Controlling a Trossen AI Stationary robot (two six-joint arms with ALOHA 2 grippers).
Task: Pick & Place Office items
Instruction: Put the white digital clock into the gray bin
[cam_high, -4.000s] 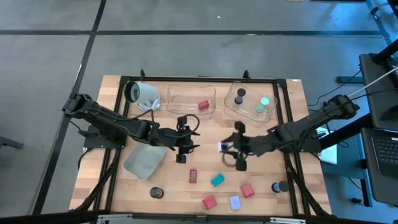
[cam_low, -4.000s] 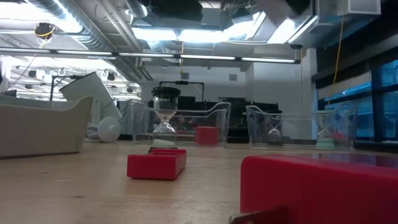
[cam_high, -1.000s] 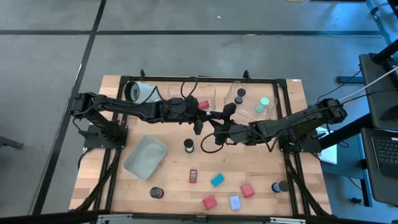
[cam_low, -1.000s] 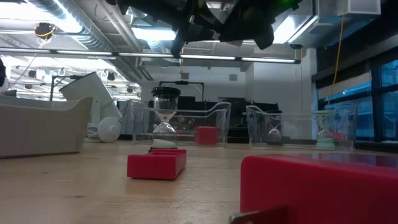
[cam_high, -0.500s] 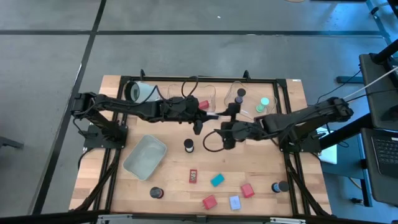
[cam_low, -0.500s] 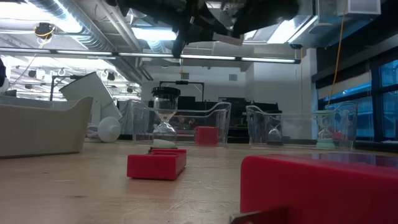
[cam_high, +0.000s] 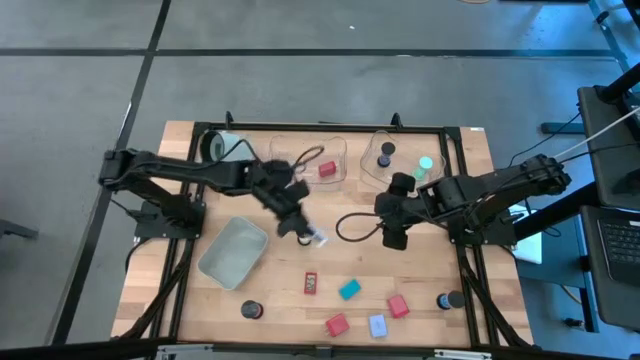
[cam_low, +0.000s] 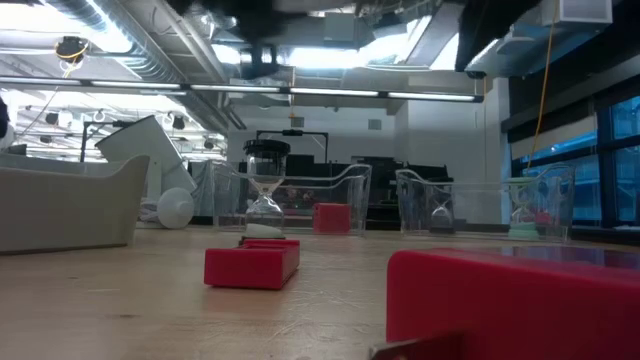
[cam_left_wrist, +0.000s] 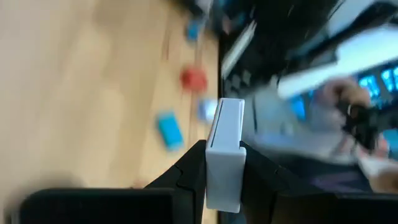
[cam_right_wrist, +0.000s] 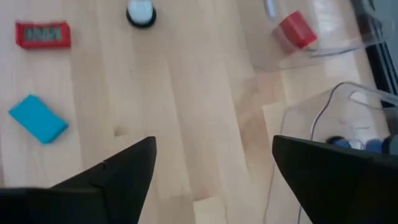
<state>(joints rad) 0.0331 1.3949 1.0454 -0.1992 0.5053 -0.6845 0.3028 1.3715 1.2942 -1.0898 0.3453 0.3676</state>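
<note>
1. Wooden bench (cam_high: 440, 270) on a grey concrete floor; from table height there's a workshop room behind it with ceiling lights and pipes.
2. The left tool (cam_high: 312, 236) sits over the middle of the bench, clamped on a small white card (cam_left_wrist: 224, 154). In the left wrist view the flat white piece stands edge-on between the two dark fingers (cam_left_wrist: 188, 177).
3. The right tool (cam_high: 394, 238) is just right of centre, in front of the right clear tray, with its fingers (cam_right_wrist: 118, 167) spread wide and nothing between them.
4. The rest of the office items lie along the near part of the bench: a flat red block (cam_high: 311, 284), a teal piece (cam_high: 349, 290), two more red blocks (cam_high: 336, 324) and (cam_high: 398, 305), a pale blue-white card (cam_high: 378, 325), and black cylinders at the near left (cam_high: 251, 310) and near right (cam_high: 449, 299).
5. In the low view the flat red block (cam_low: 252, 263) is on the wood and another red block (cam_low: 510, 305) fills the near right corner.
6. At the far side, the middle clear tray (cam_high: 306, 158) has a red block (cam_high: 326, 170) in it. The right clear tray (cam_high: 377, 172) holds one dark sand timer and a mint-green one (cam_high: 425, 163).
7. A grey-blue tray (cam_high: 233, 252) is on the left half, and a white cylinder (cam_high: 228, 150) lies on its side at the far left corner.
</note>
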